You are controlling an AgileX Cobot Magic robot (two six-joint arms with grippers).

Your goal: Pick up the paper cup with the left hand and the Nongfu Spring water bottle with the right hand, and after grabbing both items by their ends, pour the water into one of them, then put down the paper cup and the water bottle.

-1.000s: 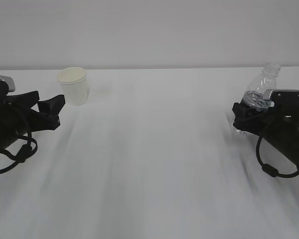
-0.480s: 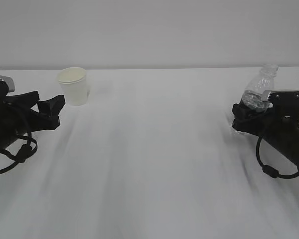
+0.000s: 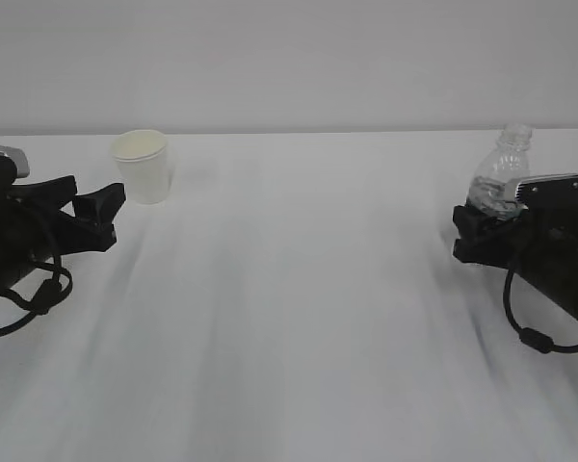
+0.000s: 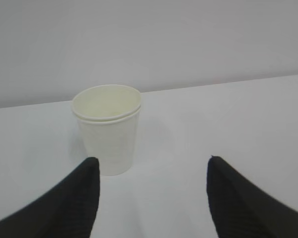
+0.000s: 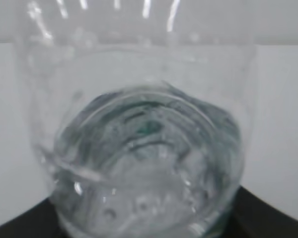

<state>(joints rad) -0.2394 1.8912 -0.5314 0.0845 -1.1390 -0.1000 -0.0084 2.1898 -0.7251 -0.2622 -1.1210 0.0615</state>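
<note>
The upright paper cup (image 4: 107,130) stands just ahead of the open left gripper (image 4: 151,198), slightly leftward, near the bench's (image 3: 299,289) far edge; the right gripper (image 3: 482,231) clasps the water bottle (image 3: 506,173).

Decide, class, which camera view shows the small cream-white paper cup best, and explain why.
The left wrist view: the small cream-white paper cup stands upright, large and sharp, with its rolled rim and open mouth clear. The exterior view shows the same cup only small and distant, beyond the left gripper. The right wrist view does not show it.
</note>
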